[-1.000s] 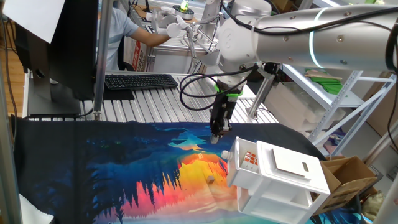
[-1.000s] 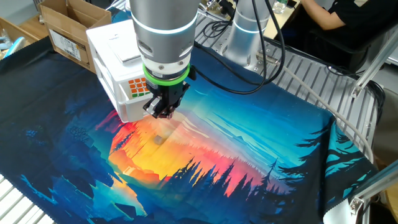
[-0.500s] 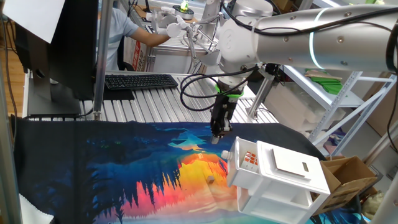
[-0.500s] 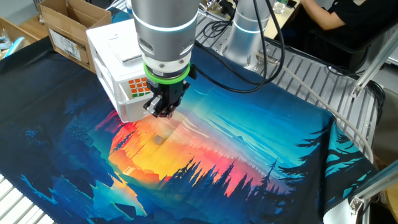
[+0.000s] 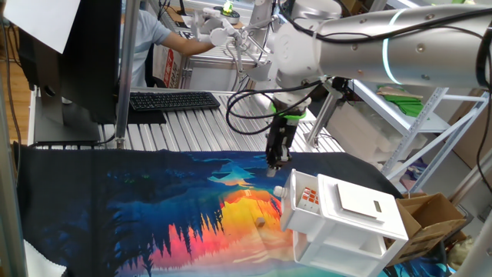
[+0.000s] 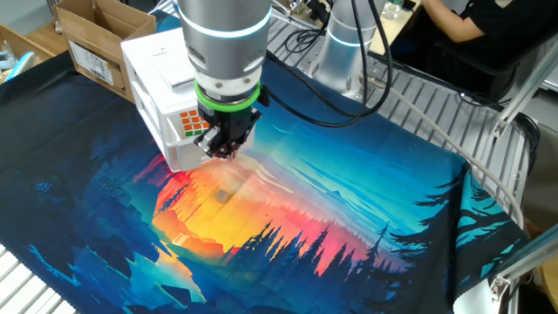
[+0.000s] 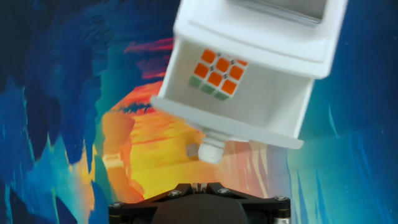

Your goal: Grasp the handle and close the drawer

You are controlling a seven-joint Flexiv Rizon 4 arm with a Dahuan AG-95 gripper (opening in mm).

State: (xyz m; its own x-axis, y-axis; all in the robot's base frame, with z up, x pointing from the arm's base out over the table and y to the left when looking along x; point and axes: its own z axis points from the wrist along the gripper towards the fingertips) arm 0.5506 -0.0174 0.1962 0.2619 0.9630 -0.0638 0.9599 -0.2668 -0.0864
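Sunset-print cloth (image 6: pixel 349 201) beneath open drawer (image 7: pixel 239 81)

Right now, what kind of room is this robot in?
Probably a robotics lab or workshop. There's a metal frame table with a keyboard on it, cardboard boxes beside it, and a person working at a bench behind the robot arm.

A printed cloth (image 5: pixel 115 208) of blue forest and orange sunset covers the near surface (image 5: pixel 192 127). A small pale bit (image 5: pixel 260 223) lies on its orange patch. Far left, a black keyboard (image 5: pixel 173 101) rests on the slatted metal, beside a dark monitor (image 5: pixel 77 54). At the near right stands an open cardboard box (image 5: pixel 430 215). A person in blue (image 5: pixel 157 38) sits beyond.
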